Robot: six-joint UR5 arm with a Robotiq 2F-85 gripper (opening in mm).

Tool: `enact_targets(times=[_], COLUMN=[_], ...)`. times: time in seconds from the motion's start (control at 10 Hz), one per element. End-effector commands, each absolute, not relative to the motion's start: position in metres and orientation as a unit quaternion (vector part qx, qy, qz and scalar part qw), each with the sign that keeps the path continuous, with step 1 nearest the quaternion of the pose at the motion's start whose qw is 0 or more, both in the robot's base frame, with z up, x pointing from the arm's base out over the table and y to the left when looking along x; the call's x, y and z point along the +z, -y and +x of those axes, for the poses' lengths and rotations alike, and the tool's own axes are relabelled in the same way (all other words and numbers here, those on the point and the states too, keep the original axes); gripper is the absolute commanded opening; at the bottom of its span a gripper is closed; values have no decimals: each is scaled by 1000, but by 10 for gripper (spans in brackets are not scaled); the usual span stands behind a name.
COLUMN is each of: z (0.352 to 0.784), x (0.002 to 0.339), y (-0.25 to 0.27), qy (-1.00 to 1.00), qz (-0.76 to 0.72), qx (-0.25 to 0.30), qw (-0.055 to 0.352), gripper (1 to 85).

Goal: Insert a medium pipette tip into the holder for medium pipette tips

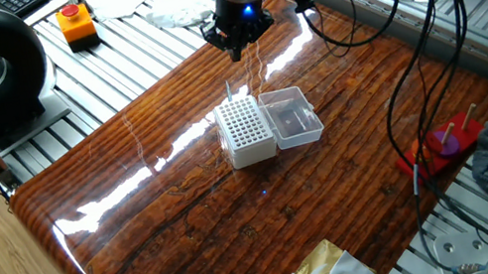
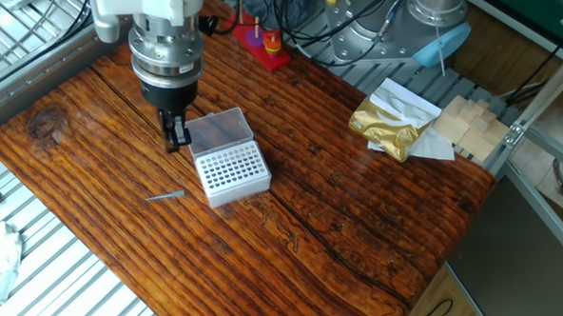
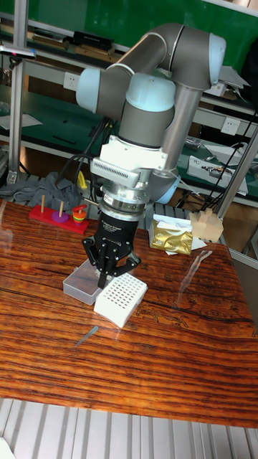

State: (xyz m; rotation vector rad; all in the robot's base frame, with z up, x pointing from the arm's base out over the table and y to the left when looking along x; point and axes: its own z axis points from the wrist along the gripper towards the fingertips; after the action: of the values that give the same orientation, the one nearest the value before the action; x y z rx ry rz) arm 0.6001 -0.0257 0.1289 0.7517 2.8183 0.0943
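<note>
The glossy, dark-grained wooden counter [image 2: 355, 209] was seen carrying the task's things near its middle, with the grey and pale-blue jointed robot arm [image 3: 154, 79] reaching down over it. The arm's black two-finger claw [image 2: 175, 137] was held above the counter just beside the clear hinged lid [image 2: 218, 130], on the side where the loose tip lay; its fingers appeared pressed together, with nothing visibly pinched between them. The small white rectangular plastic box with a grid of round holes on top [image 2: 231, 172] was seen standing on the counter, its lid laid open and flat beside it. A crumpled gold foil packet [image 2: 388, 123] was seen lying near the counter's edge, well apart from the box. A red stand with pegs and coloured pieces [image 2: 261, 43] was seen at the counter's far edge. The slender, tapered, pale translucent plastic tip [image 2: 166, 197] was seen lying flat on the counter near the white box, apart from it and from the claw.
</note>
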Motion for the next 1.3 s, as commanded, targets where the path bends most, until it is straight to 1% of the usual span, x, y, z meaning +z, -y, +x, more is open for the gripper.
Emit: enact_targets(times=[0.0,0.1,0.3,0.6,0.8,1.2], z=[614,614,608,619,638,671], x=[134,134,132,125,110,76], y=[22,21,22,23,28,21], qy=[-951,-950,-953,-956,-960,-960], qz=[275,275,274,266,260,257], qx=[51,53,48,45,42,56], qw=[135,135,123,114,99,94], gripper=[10,10,10,10,10,10])
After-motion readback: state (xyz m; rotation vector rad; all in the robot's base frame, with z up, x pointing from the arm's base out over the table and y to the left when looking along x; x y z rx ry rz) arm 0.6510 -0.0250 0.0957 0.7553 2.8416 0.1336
